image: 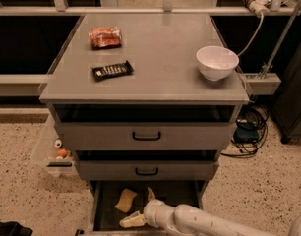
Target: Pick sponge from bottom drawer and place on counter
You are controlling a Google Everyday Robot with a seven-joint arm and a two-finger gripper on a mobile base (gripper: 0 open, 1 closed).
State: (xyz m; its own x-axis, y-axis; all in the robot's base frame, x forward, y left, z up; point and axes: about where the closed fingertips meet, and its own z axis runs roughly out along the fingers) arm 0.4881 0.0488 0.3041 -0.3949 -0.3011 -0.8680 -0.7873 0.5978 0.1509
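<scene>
Where my white arm (204, 222) enters from the lower right edge, its gripper (135, 206) sits inside the pulled-out bottom drawer (95, 206), low over the dark interior. Its two pale fingers (133, 221) are spread wide and hold nothing: one points toward the back of the drawer, the other lies toward the front left.

The sponge (126, 199), a small pale yellow pad, lies tilted on the drawer floor, left of centre. It is just at the mouth of the spread fingers, beside the rear one and above the front one. Whether either finger touches it, I cannot tell.

Above the bottom drawer, the middle drawer (106, 171) and top drawer (101, 136) are grey, and each carries a black handle at its centre. A dark gap shows over each front.

The counter (160, 58) is the flat grey top of the cabinet. It bears three things, well apart from each other:
- a red-orange snack packet (105, 37) at the far left
- a black candy bar (112, 70) nearer the front left, lying at a slight angle
- a white bowl (217, 62), upright, near the right edge

At the cabinet's left side, a clear plastic bin (49, 149) holds a few small items. Dark cables (249, 127) lie on the speckled floor (22, 195) to the right.
</scene>
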